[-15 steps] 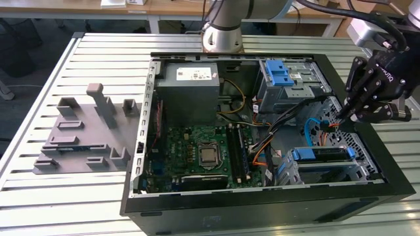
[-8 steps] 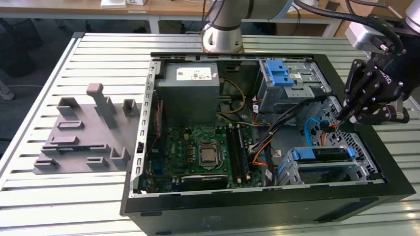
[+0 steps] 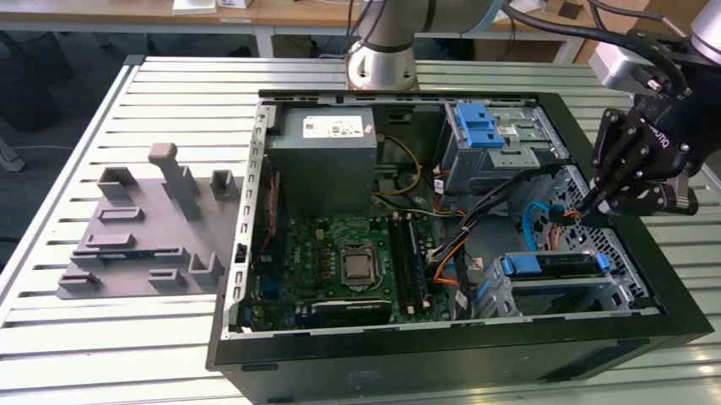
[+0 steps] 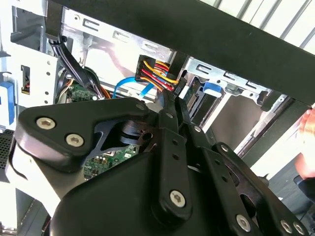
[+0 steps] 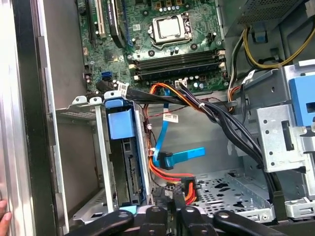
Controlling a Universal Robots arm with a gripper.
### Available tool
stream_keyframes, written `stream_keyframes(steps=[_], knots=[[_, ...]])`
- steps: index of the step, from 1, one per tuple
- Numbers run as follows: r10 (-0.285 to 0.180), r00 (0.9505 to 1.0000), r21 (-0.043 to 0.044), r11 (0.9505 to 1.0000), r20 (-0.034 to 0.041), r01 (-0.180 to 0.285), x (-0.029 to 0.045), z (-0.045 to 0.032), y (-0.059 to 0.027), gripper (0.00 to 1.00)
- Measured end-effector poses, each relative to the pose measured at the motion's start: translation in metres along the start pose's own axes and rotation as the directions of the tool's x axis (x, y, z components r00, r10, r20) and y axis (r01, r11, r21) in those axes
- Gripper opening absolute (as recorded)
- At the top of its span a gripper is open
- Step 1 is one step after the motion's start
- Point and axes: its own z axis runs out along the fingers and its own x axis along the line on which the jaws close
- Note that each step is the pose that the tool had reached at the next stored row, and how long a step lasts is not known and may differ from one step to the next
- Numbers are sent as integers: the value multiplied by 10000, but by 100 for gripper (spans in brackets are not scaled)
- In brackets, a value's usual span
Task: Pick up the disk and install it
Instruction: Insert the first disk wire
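I have the claw [image 3: 587, 202] down inside the open computer case [image 3: 631, 337], on the exterior view's right side. It sits near the open rim of the case, between the two drive cages. In both wrist views its fingers [image 4: 170, 118] are clenched, drawn in until the tips almost meet. They sit right at a black plug on a bundle of red, yellow and orange wires [image 4: 156, 73]. I cannot tell whether the tips actually pinch the plug or only touch it.

The disk [image 5: 132, 179] is not in the claw. It stands on edge in the lower drive cage [image 5: 83, 209], held by its blue rails, with the blue tab [image 5: 120, 124] at the open end. In the first wrist view its connector edge faces the claw [image 5: 170, 205], just beside the fingertips. In the exterior view the same disk [image 3: 550, 264] shows as a blue-edged strip in the cage at the near right corner of the case.

A flat blue data cable [image 5: 179, 156] hangs loose beside the cage, its end not plugged into the disk. Further in are the green motherboard [image 3: 349, 253], the grey power supply [image 3: 327, 139] and an upper cage with a blue latch [image 3: 487, 131].

The case rests on a slatted table [image 3: 135, 337], with a grey moulded fixture [image 3: 147, 236] at the exterior view's left. A person's fingertips [image 5: 4, 216] show at the case edge.
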Motion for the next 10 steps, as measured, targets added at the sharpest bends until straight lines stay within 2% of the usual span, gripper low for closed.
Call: stream_keyframes(steps=[5,10], knots=[[-1,10000,8,10000,-1,1,1,0,15,16],[2,10000,141,9999,23,-3,19,9,120,16]])
